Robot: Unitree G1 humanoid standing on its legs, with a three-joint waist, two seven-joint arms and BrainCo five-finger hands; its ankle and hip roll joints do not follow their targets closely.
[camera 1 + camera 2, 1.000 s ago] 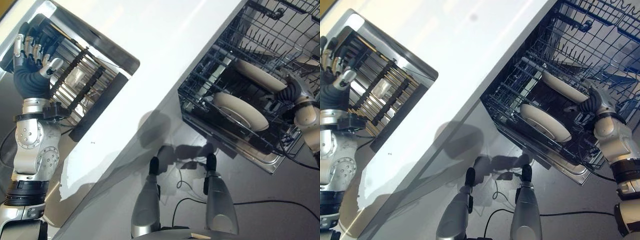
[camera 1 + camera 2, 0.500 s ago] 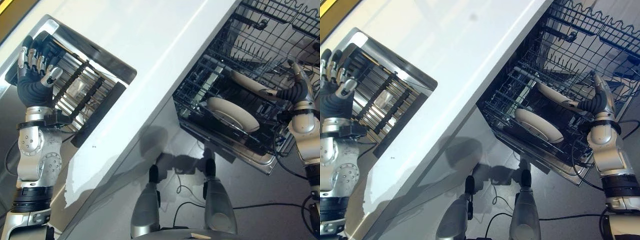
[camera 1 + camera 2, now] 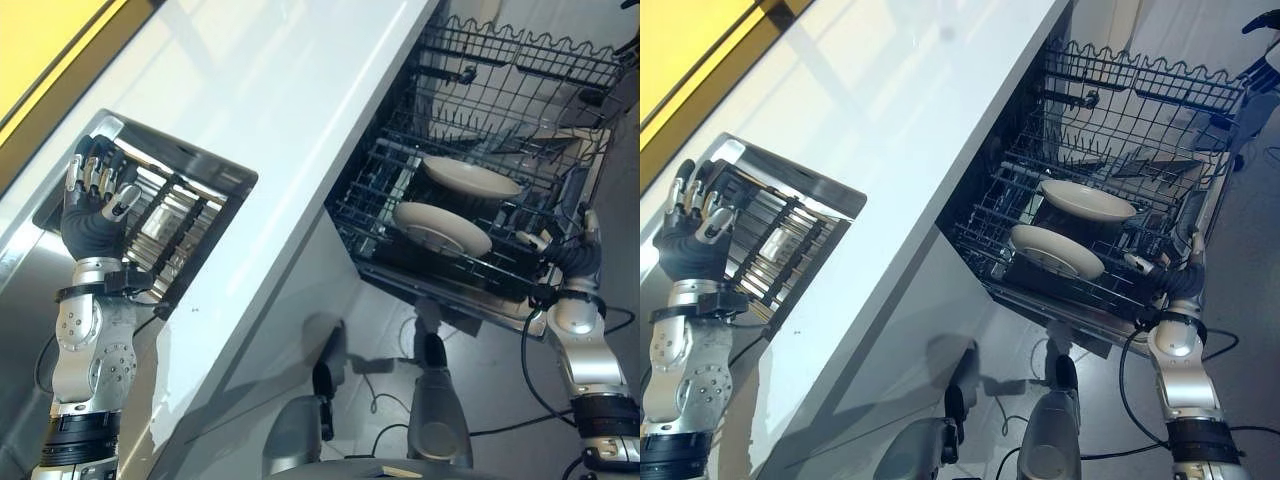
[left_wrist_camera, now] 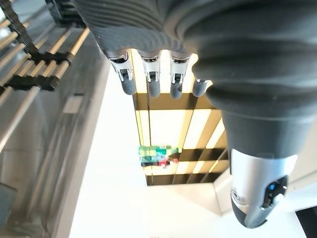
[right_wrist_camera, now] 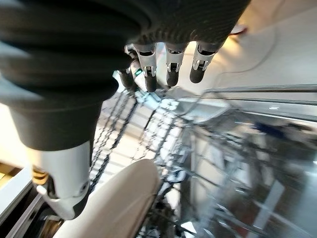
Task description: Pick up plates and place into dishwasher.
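Note:
Two cream plates stand on edge in the pulled-out lower rack (image 3: 372, 222) of the dishwasher, the nearer plate (image 3: 440, 228) in front of the farther plate (image 3: 470, 180). My right hand (image 3: 577, 258) hangs open just outside the rack's near right corner, holding nothing. In the right wrist view its straight fingers (image 5: 168, 62) point past a plate's rim (image 5: 116, 206). My left hand (image 3: 95, 205) is raised open over the metal-rod rack (image 3: 175, 225) set in the counter, with nothing in it. The left wrist view confirms straight fingers (image 4: 151, 74).
A long white counter (image 3: 300, 110) runs between the rod rack and the dishwasher. The lower rack's wire grid runs on beyond the plates. Grey floor lies below the dishwasher's open front.
My right hand has drawn back out of the lower rack to its corner. The camera has swung, shifting the whole scene. My left hand stays raised over the rod rack.

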